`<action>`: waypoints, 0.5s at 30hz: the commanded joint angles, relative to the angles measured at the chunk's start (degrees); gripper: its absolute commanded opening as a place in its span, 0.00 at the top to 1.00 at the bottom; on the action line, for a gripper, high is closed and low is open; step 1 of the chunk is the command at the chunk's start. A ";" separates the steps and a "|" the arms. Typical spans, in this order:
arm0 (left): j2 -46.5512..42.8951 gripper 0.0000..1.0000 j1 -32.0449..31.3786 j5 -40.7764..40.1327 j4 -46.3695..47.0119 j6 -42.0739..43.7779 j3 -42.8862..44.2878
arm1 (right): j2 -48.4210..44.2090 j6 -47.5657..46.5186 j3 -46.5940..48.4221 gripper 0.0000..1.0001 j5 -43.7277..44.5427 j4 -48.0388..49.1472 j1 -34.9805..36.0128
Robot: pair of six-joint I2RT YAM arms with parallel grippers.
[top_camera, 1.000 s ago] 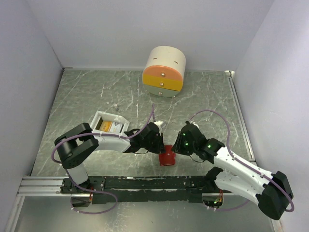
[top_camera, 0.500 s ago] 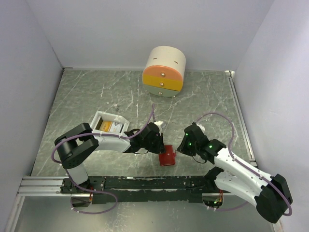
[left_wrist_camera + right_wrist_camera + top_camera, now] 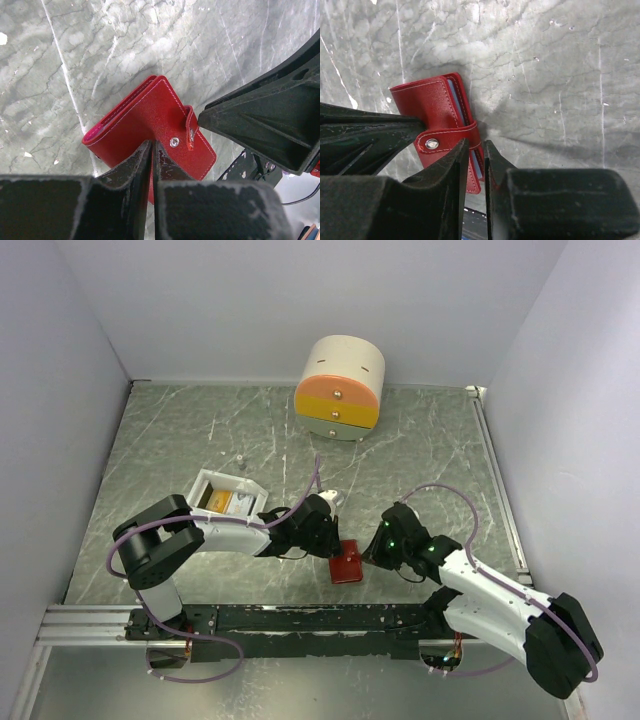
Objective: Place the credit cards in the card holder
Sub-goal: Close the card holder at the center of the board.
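Observation:
The red card holder (image 3: pixel 347 563) lies closed on the table between both grippers, its snap strap (image 3: pixel 451 137) unfastened. My left gripper (image 3: pixel 151 144) is shut, its tips resting on the holder's cover (image 3: pixel 150 112) from the left. My right gripper (image 3: pixel 477 145) comes in from the right and is narrowed onto the holder's strap and pale-blue sleeve edge (image 3: pixel 454 97). In the top view the left gripper (image 3: pixel 329 541) and right gripper (image 3: pixel 372 553) flank the holder. Orange-gold credit cards (image 3: pixel 214 500) lie in the white tray.
The white tray (image 3: pixel 243 486) stands left of the holder, behind the left arm. A round cream-and-orange drawer box (image 3: pixel 340 388) stands at the back centre. A black rail (image 3: pixel 300 620) runs along the near edge, close below the holder.
The right gripper has moved down and in towards the holder's right edge, and its jaws have narrowed onto the strap. The left gripper and the holder have stayed put.

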 commanded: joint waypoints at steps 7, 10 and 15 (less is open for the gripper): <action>0.95 0.83 -0.77 -2.46 -3.54 1.53 -0.42 | -1.10 -0.57 1.06 0.82 0.17 2.02 -0.35; 0.81 0.83 -0.77 -2.75 -3.86 1.63 -0.29 | -0.40 -1.22 2.80 0.82 0.04 1.80 -0.45; 0.93 0.83 -0.77 -2.81 -4.07 1.54 -0.31 | 0.76 -1.23 4.04 0.82 -0.78 2.14 -0.40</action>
